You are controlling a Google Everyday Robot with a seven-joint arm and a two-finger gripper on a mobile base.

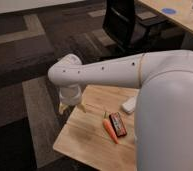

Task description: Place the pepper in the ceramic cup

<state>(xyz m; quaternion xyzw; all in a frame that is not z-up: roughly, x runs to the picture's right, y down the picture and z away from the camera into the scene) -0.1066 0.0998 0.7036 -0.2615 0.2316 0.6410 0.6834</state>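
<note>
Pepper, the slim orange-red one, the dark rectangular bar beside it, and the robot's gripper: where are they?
Slim orange-red pepper point(110, 130), camera view, mid-body.
Dark rectangular bar point(118, 124), camera view, centre of top face.
Gripper point(72, 107), camera view, midway between fingertips, at the wooden table's point(85, 142) far left edge.

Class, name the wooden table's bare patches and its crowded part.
Bare: the near-left stretch of the table, between the gripper over its far-left corner and the pepper. Crowded: the right side, where pepper, dark bar and white flat object cluster.
</note>
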